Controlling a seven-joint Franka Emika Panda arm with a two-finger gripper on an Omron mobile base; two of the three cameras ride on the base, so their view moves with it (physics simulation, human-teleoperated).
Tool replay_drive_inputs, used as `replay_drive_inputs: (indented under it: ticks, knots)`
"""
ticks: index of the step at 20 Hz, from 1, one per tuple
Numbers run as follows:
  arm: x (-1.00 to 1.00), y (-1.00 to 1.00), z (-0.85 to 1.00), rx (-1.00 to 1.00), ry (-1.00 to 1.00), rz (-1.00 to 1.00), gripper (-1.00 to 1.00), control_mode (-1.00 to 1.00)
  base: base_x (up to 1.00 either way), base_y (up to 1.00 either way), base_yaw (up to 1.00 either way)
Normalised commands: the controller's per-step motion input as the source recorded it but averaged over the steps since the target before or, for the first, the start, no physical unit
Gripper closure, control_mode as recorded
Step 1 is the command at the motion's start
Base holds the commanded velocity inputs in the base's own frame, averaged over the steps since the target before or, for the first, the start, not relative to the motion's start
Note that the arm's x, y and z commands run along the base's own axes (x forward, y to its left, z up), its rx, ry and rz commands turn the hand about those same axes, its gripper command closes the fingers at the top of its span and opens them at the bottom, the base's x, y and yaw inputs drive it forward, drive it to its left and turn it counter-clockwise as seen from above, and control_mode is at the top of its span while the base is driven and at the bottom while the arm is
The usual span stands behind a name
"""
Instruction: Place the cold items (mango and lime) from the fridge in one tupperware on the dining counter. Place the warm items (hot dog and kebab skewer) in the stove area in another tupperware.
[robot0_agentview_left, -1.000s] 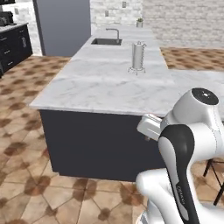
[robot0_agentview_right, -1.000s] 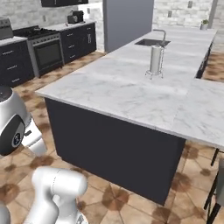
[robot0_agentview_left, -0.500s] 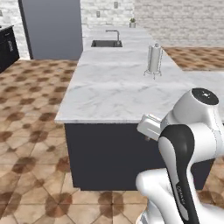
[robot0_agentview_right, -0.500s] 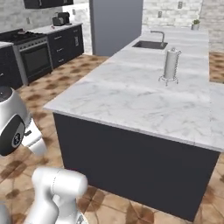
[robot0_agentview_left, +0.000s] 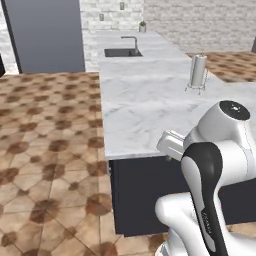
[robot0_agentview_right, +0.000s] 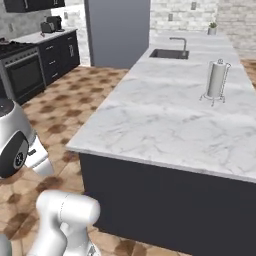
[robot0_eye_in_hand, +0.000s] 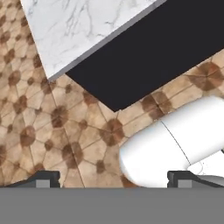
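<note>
Currently the hand (robot0_eye_in_hand: 113, 177), fingers apart and empty, points floorward; the tall grey fridge (robot0_agentview_right: 117, 31) stands far beyond the white marble worktop (robot0_agentview_right: 165, 120).

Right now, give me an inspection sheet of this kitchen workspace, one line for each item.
Surface: white marble island counter on a dark base, with a built-in sink and faucet at the far end.
Job's things: nothing seen.
Clutter: paper towel roll on a wire stand, upright on the counter; small potted plant at the far end.
Hand: the hand is open, empty, and pointing down at the brown tiled floor by the island's corner.
Cables: nothing seen.
Surroundings: tall grey fridge, black stove, dark cabinets, a toaster on top.
</note>
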Motion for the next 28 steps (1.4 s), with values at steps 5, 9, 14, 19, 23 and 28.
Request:
replay_drive_inputs:
  ticks: [5,9,14,19,23,28]
  knots:
    - [0.0,0.0,0.0,0.0,0.0,0.0,-1.0,1.0,0.71,1.0,-0.27]
    - [0.0,0.0,0.0,0.0,0.0,0.0,-1.0,1.0,0.65,1.0,-0.24]
    - [0.0,0.0,0.0,0.0,0.0,0.0,-1.0,1.0,0.62,1.0,-0.22]
    - [0.0,0.0,0.0,0.0,0.0,0.0,-1.0,1.0,0.66,1.0,-0.24]
    - [0.0,0.0,0.0,0.0,0.0,0.0,-1.0,1.0,0.72,1.0,-0.27]
    - [0.0,0.0,0.0,0.0,0.0,0.0,-1.0,1.0,0.83,1.0,-0.3]
